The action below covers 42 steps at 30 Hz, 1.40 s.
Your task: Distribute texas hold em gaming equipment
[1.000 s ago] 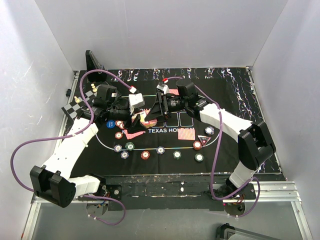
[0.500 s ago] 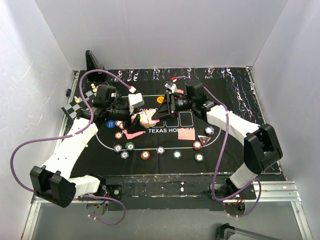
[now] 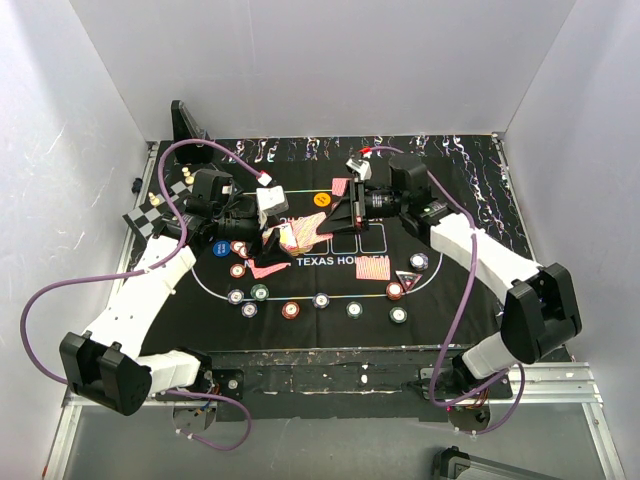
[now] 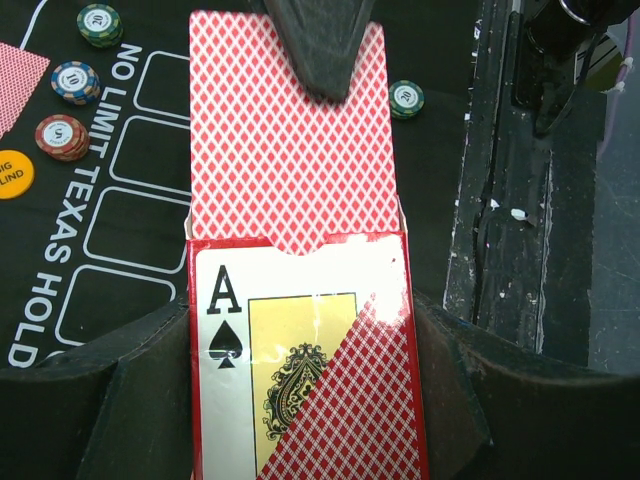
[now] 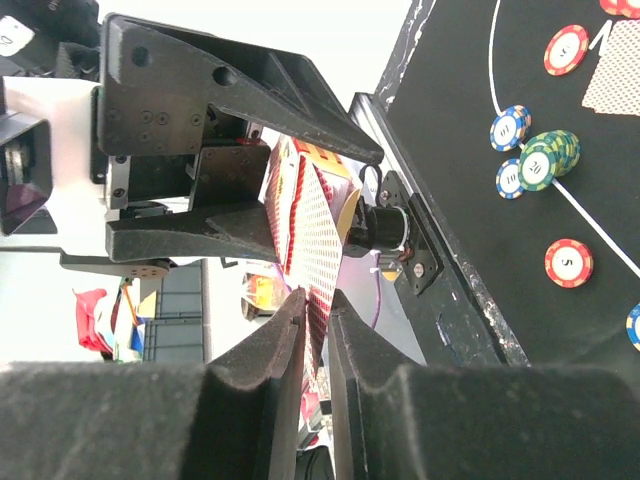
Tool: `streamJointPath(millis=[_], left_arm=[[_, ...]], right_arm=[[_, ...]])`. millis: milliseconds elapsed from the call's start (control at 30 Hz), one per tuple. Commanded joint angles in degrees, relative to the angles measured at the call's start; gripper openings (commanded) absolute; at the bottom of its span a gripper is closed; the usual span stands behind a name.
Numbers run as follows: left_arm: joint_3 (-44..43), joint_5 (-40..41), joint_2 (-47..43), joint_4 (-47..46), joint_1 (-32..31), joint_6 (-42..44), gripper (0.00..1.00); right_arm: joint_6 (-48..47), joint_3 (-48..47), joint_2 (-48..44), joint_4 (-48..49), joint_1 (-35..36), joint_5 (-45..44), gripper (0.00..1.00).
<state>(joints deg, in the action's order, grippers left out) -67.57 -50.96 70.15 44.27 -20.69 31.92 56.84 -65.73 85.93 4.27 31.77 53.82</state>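
My left gripper (image 4: 300, 410) is shut on a red card box (image 4: 300, 370) with an ace of spades on its face. A red-backed playing card (image 4: 285, 150) sticks halfway out of the box. My right gripper (image 5: 318, 310) is shut on that card's (image 5: 322, 235) far end, one finger on each face. In the top view both grippers meet over the mat's centre, left (image 3: 268, 228) and right (image 3: 336, 214). Poker chips (image 3: 291, 309) lie along the white arc. An orange button (image 3: 321, 199) and a dark triangular marker (image 3: 408, 278) rest on the mat.
Red-backed cards lie face down on the black mat at the right (image 3: 372, 268), the left (image 3: 265, 268) and the back (image 3: 343, 187). A small chessboard (image 3: 150, 212) sits at the left edge. A black stand (image 3: 185, 125) rises in the back left corner. White walls enclose the table.
My right gripper has drawn back to the right and its jaws have narrowed onto the card. The left arm and the box have stayed still.
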Motion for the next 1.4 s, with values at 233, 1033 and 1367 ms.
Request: streamJointPath(millis=[233,1033,1367], left_arm=[[-2.21,-2.22,-2.39,-2.08,0.3,-0.1,0.0],[-2.3,-1.95,-3.18,-0.86,0.3,0.68,0.0],[-2.3,-2.13,-3.35,0.11,0.38,1.04,0.0]], right_arm=[[-1.99,2.8,-5.42,-2.51,-4.78,0.49,0.09],[-20.62,12.03,2.38,-20.8,-18.32,-18.13,0.01],[-23.17,9.48,9.26,-22.64,-18.23,-24.55,0.01]])
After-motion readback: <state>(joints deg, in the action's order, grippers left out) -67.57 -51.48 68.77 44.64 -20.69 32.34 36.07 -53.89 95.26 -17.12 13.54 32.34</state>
